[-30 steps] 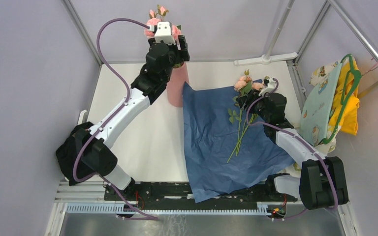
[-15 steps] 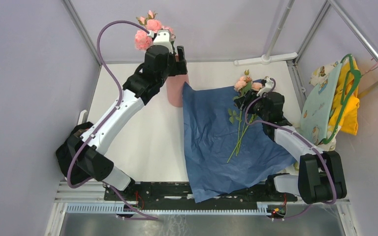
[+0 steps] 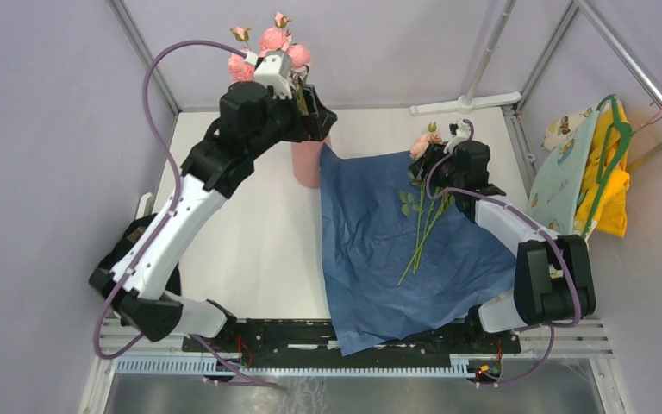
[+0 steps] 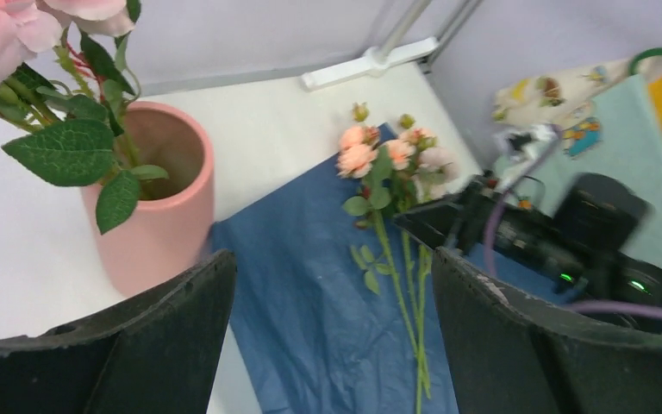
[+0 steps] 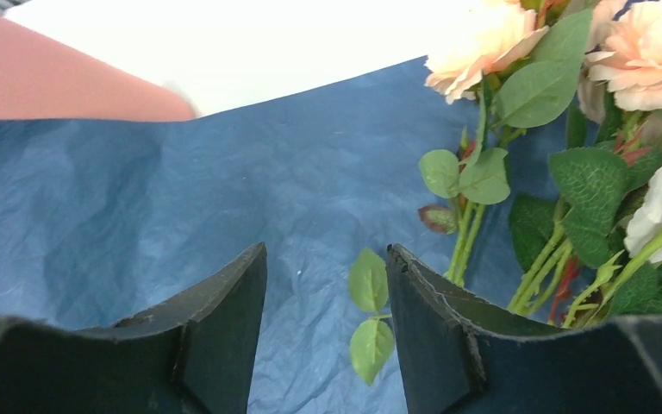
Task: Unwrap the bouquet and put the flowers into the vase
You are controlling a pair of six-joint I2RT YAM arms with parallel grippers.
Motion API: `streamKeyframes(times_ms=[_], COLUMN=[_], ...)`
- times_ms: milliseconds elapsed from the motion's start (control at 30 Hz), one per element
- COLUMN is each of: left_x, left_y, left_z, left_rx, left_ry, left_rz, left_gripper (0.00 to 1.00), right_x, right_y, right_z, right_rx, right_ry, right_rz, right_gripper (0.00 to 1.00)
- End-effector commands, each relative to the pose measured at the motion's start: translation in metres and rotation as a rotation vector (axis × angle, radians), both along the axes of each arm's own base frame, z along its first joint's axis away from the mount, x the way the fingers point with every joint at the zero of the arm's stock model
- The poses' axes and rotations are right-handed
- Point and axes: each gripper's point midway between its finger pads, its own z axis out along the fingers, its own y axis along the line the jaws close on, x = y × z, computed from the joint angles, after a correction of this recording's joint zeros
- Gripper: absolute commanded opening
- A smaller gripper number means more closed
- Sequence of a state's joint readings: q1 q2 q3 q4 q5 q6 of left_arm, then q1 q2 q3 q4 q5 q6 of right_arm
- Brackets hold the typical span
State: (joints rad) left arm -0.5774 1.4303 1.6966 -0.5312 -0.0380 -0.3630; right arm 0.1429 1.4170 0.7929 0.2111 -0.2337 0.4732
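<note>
The salmon-pink vase [image 3: 304, 162] [image 4: 151, 207] stands at the back, holding several pink roses [image 3: 267, 43] [image 4: 0, 34] with green leaves. My left gripper [image 3: 310, 108] [image 4: 332, 254] hovers beside the vase's mouth, open wide and empty. The blue paper sheet [image 3: 396, 259] lies spread flat, one corner against the vase. On it lie the remaining flowers [image 3: 422, 216] [image 4: 388, 164] [image 5: 569, 129], peach and cream blossoms pointing to the back. My right gripper [image 3: 427, 172] [image 5: 326, 250] is low over the paper just left of the stems, open, with only leaves behind the gap.
Yellow and pale-green cloth items [image 3: 599, 172] hang on a green hanger at the right wall. A white pole foot [image 3: 465, 103] lies at the back right. Cage walls close in left and behind the vase.
My left gripper has drawn back from the roses, which now stand free in the vase. My right gripper has shifted slightly toward the back beside the lying flowers.
</note>
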Motion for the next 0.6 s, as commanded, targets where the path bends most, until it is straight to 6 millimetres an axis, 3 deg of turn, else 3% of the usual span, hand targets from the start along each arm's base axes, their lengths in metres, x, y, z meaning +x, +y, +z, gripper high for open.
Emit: streamKeyframes(times_ms=[0,167,300,400,567], left_x=[-0.043,-0.036,-0.044,-0.056,-0.053], left_y=[0.001,0.025,0.02,0.01,0.01], left_z=[0.065,0.052,0.041,0.035,0.016], left_rx=[-0.219,-0.22,-0.277,-0.338,-0.294], left_ry=[-0.174,-0.175,-0.137,-0.117,-0.068], left_rz=[-0.109,0.034,0.01,-0.059,-0.041], left_gripper=[0.89,0.87,0.85,0.84,0.84], right_x=[0.021,0.037,0.046,0.053,0.071], right_y=[-0.019,-0.038,-0.044,-0.047,-0.05], right_z=[-0.01,-0.048,-0.071,-0.08,-0.084], right_rx=[-0.139,-0.279,-0.321,-0.344,-0.368], right_ry=[0.07,0.219,0.291,0.322,0.337], right_rz=[-0.051,-0.101,-0.113,-0.126,-0.142], right_gripper=[0.59,0.58,0.57,0.57,0.57])
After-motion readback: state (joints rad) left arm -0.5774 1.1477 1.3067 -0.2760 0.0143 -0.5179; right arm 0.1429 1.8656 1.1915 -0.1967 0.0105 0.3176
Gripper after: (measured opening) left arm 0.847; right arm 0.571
